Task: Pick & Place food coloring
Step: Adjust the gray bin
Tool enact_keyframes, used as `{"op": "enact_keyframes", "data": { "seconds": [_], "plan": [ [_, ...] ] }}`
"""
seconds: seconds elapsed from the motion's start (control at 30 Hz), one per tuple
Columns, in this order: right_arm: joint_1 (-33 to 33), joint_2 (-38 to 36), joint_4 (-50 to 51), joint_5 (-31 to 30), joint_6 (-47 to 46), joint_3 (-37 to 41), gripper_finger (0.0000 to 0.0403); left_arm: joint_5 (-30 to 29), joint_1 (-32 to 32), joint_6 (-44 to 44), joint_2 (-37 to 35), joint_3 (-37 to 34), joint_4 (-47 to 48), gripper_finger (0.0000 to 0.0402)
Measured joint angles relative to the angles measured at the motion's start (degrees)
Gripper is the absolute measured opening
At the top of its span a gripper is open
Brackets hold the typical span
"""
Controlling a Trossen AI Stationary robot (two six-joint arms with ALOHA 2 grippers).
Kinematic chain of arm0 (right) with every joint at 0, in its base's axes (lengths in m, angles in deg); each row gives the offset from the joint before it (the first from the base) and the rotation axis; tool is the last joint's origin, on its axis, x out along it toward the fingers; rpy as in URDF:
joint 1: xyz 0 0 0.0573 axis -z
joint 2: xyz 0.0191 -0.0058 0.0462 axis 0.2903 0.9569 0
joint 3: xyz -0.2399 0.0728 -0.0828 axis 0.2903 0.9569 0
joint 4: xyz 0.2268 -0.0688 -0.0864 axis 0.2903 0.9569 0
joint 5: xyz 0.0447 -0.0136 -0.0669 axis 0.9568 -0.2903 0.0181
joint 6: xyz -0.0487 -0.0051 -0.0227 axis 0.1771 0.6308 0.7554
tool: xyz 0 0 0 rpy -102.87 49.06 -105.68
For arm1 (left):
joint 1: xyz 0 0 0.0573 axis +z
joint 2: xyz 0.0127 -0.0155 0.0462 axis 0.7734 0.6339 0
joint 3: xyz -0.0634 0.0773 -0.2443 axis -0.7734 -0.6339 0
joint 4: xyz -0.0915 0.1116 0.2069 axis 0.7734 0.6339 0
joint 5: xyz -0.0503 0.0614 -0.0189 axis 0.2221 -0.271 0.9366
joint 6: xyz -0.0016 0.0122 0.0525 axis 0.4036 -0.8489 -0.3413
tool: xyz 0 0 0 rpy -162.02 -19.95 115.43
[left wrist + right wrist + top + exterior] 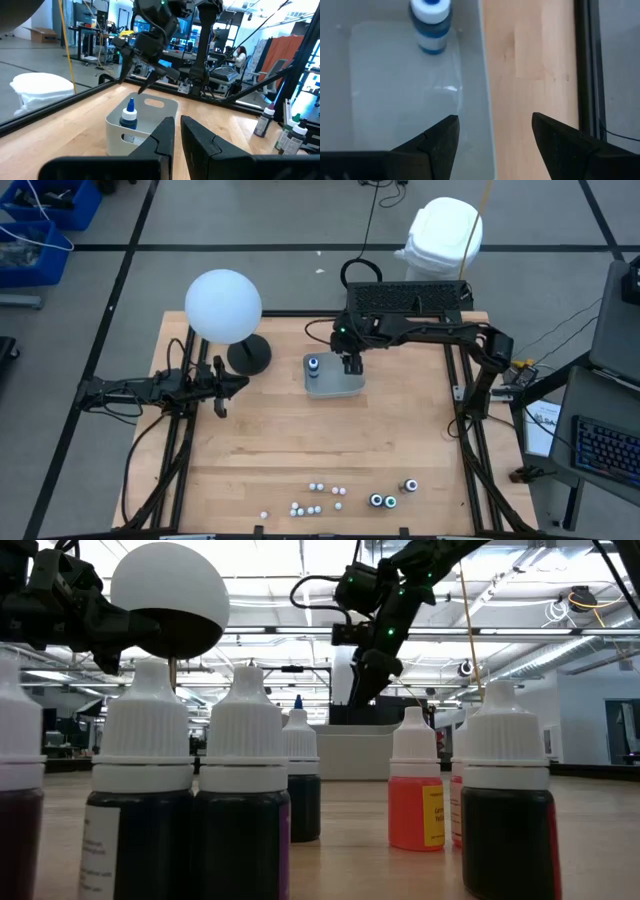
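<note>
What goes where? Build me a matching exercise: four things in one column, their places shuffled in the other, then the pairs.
1. blue bottle
2. right gripper
3. left gripper
4. loose bottles

A. near edge of the table
B. standing inside the tray
C. open, over the tray's wall
D. beside the globe lamp

Pairs: 1-B, 2-C, 3-D, 4-A

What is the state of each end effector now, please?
Left end effector: nearly closed, holding nothing, beside the lamp.
Right end effector: open, empty, over the tray's rim.
</note>
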State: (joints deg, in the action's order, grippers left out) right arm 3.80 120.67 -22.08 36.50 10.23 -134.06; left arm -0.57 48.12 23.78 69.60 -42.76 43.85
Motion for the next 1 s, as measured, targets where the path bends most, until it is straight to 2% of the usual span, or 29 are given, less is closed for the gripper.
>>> {"op": "enact_keyframes", "data": {
  "seconds": [0.1, 0.23, 0.5, 0.83, 1.0],
  "plan": [
    [1.03, 0.61, -1.51, 0.38, -0.07, -0.02, 0.0238, 0.0, 0.0, -0.1, 0.01, 0.0, 0.0, 0.0037],
    [2.15, 0.64, -1.8, 4.58, -2.18, -0.01, 0.0238, 0.0, 0.0, -0.46, 0.01, 0.0, 0.02, 0.0037],
    [2.13, 0.6, -3.1, 6.19, -2.97, 1.79, 0.0238, 0.04, 0.0, -1.33, 0.0, 0.0, 0.02, 0.0037],
    [2.13, 0.62, -5.94, 6.08, -2.75, 5.92, 0.0237, 0.09, 0.0, -1.3, 0.0, 0.0, 0.02, 0.0037],
    [2.11, 0.62, -6.14, 6.05, -2.57, 6.54, 0.0215, 0.11, 0.0, -1.29, 0.01, 0.0, 0.02, 0.0037]
  ]
}}
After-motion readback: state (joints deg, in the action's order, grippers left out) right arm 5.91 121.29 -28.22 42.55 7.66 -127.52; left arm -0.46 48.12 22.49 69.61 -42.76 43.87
